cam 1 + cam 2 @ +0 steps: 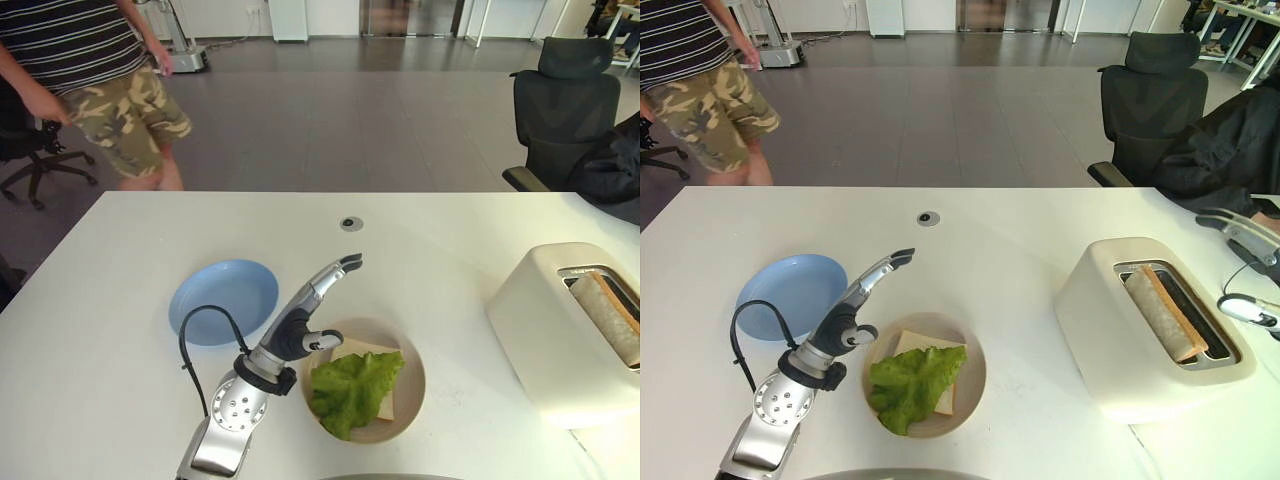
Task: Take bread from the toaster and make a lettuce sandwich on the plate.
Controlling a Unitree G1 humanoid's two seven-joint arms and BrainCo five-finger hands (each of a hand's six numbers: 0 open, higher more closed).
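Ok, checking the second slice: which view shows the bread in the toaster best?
The right eye view: the whole toaster is in frame, and the bread slice shows full length in its slot. In the left eye view the picture's right edge crops toaster and slice.

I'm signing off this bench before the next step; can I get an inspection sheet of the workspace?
Surface: white table, grommet hole near its far edge.
Job's things: lettuce on a bread slice on the tan plate; second slice in the toaster.
Clutter: blue plate left of the tan plate.
Hands: left hand open, between the plates, holding nothing; right hand beside the toaster.
Cables: black loop at the left wrist.
Surroundings: black office chair behind the table.
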